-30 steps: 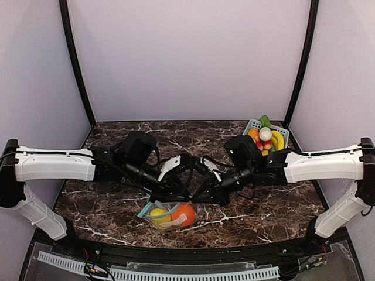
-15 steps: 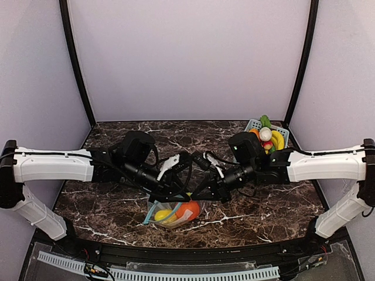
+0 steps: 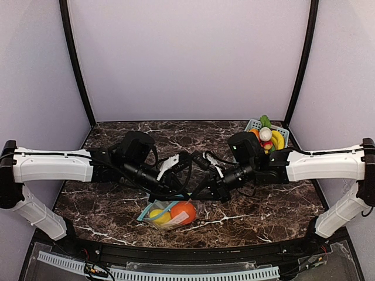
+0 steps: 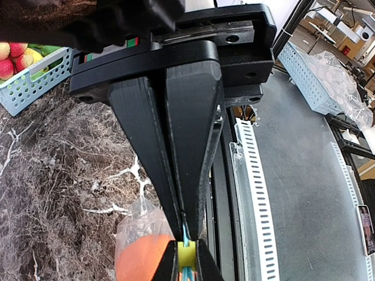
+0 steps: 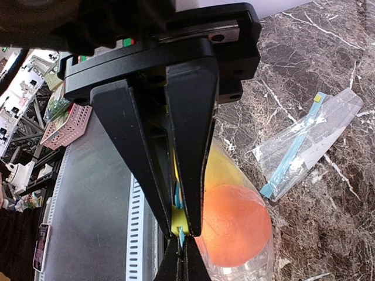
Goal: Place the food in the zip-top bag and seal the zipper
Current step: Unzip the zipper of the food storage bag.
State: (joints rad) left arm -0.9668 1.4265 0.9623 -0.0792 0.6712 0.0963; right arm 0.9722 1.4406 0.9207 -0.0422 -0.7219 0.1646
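Observation:
The clear zip-top bag (image 3: 150,209) hangs from the grippers above the marble near the front edge. An orange-red ball (image 3: 183,212) and a yellow oblong (image 3: 158,215) are inside it. Both grippers meet over its mouth. My left gripper (image 4: 185,231) is shut on the blue zipper strip. My right gripper (image 5: 181,228) is shut on the yellow zipper slider (image 5: 177,220), tip to tip with the left. In the right wrist view the orange ball (image 5: 234,225) and the yellow piece (image 5: 225,170) bulge against the plastic. More food sits in the basket (image 3: 252,124) at the back right.
A second, empty zip bag (image 5: 310,140) lies flat on the marble beside the filled one. The table's black front rail (image 3: 187,252) runs close in front of the bag. Both arms cross the middle of the table.
The left gripper's jaws have closed onto the zipper strip. The bag mouth, bulged open half a second ago, has flattened again. The right gripper stays shut.

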